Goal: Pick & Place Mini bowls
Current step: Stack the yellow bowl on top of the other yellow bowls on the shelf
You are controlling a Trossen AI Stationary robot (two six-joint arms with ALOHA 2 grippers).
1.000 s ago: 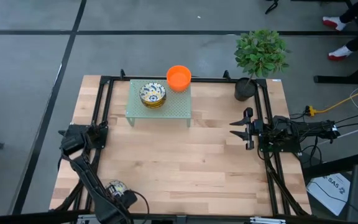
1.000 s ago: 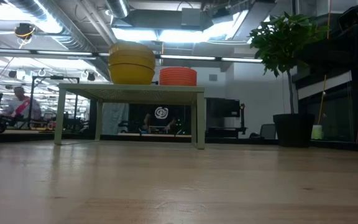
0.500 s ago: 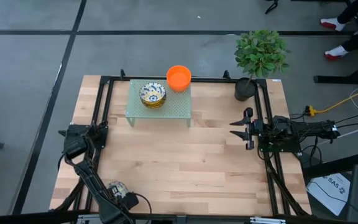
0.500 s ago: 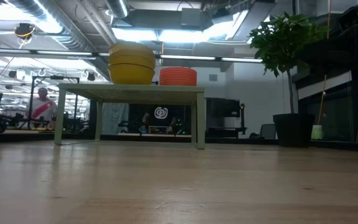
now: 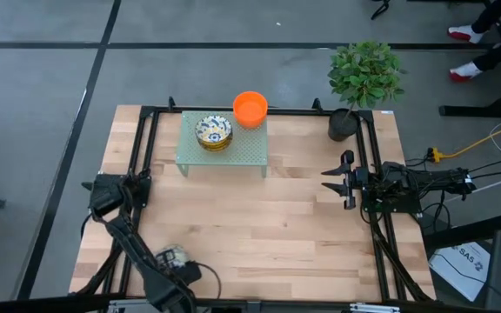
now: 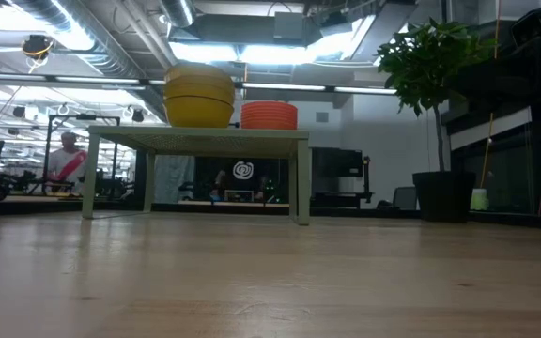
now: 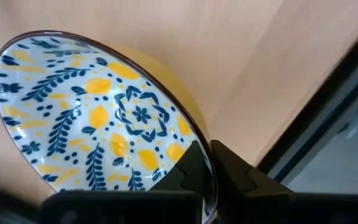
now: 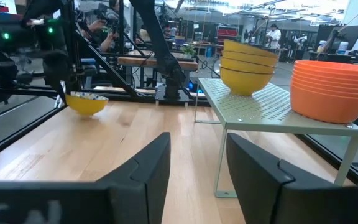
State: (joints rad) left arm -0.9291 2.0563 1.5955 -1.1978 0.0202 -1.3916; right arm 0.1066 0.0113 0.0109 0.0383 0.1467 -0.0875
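One mini bowl [image 7: 98, 118], white inside with a blue-and-yellow floral pattern and yellow outside, is at the table's near left corner [image 5: 170, 256]. My left gripper [image 7: 205, 152] is shut on it, pointing down. A stack of patterned bowls [image 5: 213, 132] and a stack of orange bowls [image 5: 250, 109] stand on a small green stand [image 5: 224, 155] at the far middle. My right gripper [image 5: 337, 178] waits open at the right side, pointing level toward the left. My left gripper pinches the bowl's rim [image 7: 196, 129], one finger [image 7: 188, 171] inside the bowl and the other finger [image 7: 232, 171] outside against the yellow wall. The fingers come from above, pointing down. The bowl [image 8: 87, 103] sits mouth up; whether its base rests on the table I cannot tell.
A dark plant pot [image 5: 342, 124] with a green plant stands at the far right corner. Black frame rails [image 5: 137, 165] run along the table's left, right and far edges. Bare wood lies between the stand and the near edge [image 5: 259, 235].
My left gripper has shifted a little toward the table's right edge, and the patterned bowl has gone with it.
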